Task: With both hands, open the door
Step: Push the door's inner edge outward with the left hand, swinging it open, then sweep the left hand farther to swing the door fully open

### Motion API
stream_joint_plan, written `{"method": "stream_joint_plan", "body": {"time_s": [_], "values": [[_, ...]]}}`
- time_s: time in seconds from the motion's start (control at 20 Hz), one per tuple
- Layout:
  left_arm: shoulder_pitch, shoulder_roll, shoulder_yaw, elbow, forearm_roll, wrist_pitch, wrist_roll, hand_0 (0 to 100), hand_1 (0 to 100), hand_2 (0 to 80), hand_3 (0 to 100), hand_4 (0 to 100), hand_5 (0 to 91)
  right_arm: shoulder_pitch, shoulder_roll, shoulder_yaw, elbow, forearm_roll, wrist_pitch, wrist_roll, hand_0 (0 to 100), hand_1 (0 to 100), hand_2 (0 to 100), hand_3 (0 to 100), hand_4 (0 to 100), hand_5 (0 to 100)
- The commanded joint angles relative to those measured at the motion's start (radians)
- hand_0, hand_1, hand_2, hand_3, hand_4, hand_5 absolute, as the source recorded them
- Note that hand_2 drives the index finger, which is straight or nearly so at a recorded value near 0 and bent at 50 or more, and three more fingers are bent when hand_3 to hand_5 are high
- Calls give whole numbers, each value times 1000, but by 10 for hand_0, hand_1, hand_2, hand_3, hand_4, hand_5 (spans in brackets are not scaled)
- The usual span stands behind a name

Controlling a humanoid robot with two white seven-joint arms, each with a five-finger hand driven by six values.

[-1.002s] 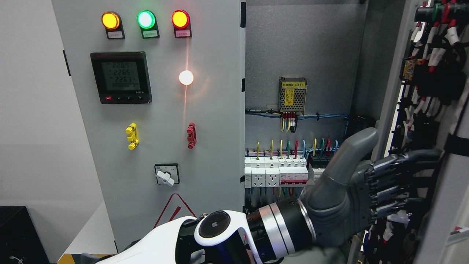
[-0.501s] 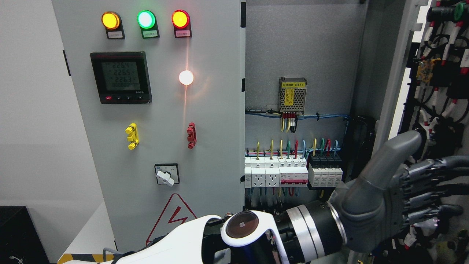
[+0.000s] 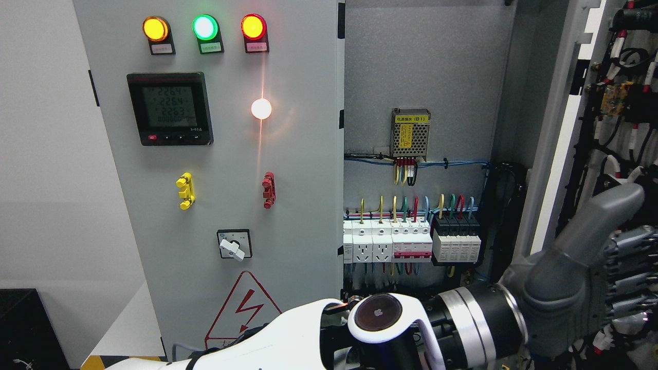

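The left arm [image 3: 288, 339] enters at the bottom edge left of the middle and reaches across to the lower right, its white shell giving way to a black and silver wrist. The left hand [image 3: 581, 288] sits at the right edge with the thumb [image 3: 596, 226] raised and pointing up and to the right. The fingers [image 3: 629, 272] run out toward the right, side by side and fairly straight, against the inner face of the open door [image 3: 560, 128]; their tips pass out of the picture, so whether they hook round anything cannot be told. Nothing is seen clasped in the hand.

The open door stands swung out at the far right, its pale edge slanting up the picture, with black cables and red-tipped wires on its inner side. Behind the wrist, inside the cabinet, a row of white breakers [image 3: 386, 244] and black breakers [image 3: 456, 241] sits with coloured wires above. Higher on the back wall is a small mesh box [image 3: 410, 133] with a yellow label. To the left, the closed door [image 3: 221, 154] carries three lit lamps [image 3: 204, 27], a meter [image 3: 169, 108], a rotary switch [image 3: 234, 244] and a warning triangle [image 3: 247, 306].
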Motion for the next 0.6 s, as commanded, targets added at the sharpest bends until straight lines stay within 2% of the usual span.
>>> {"method": "stream_joint_plan", "body": {"time_s": [0.0,0.2,0.55], "values": [[-31,-131,-28,116,0,-7,-3,0,0,0,0,0,0,0,0,0,0,0,0,0,190,0,0,0,0,0],[-47,-179,-28,165,0,-7,-3,0,0,0,0,0,0,0,0,0,0,0,0,0,190,0,0,0,0,0],[-63,-190,-42,198,0,-8,-3,0,0,0,0,0,0,0,0,0,0,0,0,0,191,0,0,0,0,0]]}}
